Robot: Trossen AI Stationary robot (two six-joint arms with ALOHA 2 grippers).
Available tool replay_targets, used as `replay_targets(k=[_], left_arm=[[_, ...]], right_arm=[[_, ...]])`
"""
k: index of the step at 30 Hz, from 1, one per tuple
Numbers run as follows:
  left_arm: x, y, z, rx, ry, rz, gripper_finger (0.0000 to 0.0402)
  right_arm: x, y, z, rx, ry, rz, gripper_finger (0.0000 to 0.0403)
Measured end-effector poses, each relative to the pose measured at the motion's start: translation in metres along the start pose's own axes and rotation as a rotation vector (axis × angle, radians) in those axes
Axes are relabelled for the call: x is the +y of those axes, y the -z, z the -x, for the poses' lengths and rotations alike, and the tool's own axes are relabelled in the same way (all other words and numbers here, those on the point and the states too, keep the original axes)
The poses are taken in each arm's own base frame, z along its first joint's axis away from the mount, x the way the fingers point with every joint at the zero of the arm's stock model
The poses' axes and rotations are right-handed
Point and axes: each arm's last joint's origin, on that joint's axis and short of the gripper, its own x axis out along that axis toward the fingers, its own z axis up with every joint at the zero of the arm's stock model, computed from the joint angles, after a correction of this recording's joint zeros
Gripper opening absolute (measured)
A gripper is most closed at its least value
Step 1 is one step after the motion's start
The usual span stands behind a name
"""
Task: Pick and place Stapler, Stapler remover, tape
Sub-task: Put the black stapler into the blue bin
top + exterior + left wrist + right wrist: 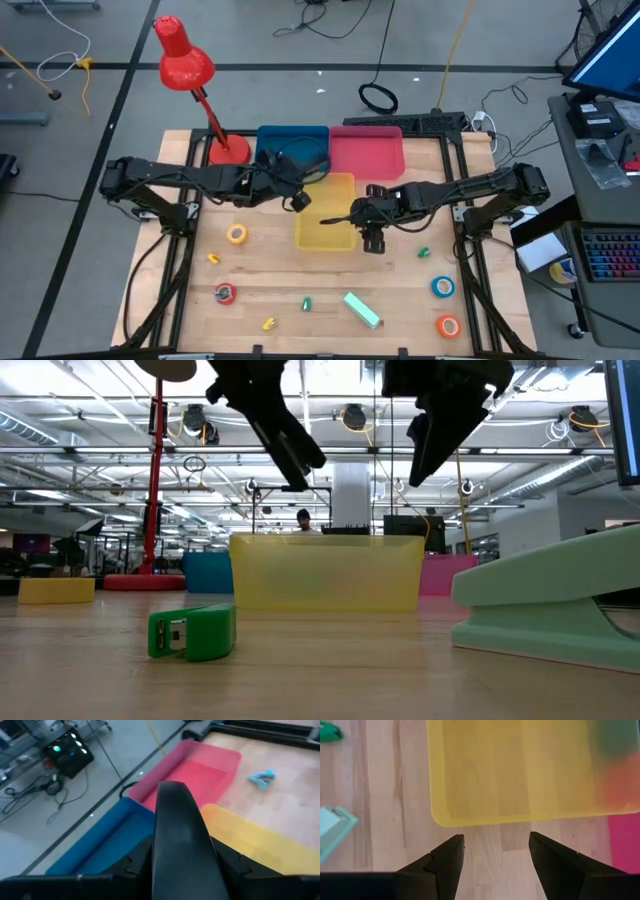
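Right gripper (372, 243) is held spread and empty above the yellow bin (326, 212)'s near rim. Mint stapler (363, 310) lies near the tabletop's front edge — approach is best aligned across its width. Left gripper (300, 200) grips a black stapler (182, 845) over the bins.

Pale wood table (300, 275), translucent plastic yellow bin (326, 225)

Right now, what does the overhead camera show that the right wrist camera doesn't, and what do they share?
Only the high view shows the red lamp, the tape rolls such as the blue one, and the left pincer holding a dark object above the bins. Both views show the right pincer, open and empty. Both show the yellow bin, the pink bin, the blue bin and the mint stapler.
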Motion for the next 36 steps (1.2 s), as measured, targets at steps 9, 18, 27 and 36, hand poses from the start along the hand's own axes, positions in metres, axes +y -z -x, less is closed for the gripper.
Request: replay_targets(k=[9,18,27,36], left_arm=[[0.030,0.018,-0.038,0.027,-0.096,0.039,0.0139],[0.061,0.035,-0.075,0.038,0.001,0.029,0.0139],[0.106,0.049,-0.103,0.041,0.104,-0.007,0.0139],[0.147,0.063,-0.118,-0.020,0.266,-0.049,0.0139]], right_arm=[[-0.001,0.009,0.000,0.091,0.014,0.055,0.0216],[-0.002,0.010,0.001,0.108,0.014,0.089,0.0217],[-0.006,0.010,0.000,0.106,0.020,0.113,0.0219],[-0.019,0.007,-0.001,0.094,0.039,-0.007,0.0213]])
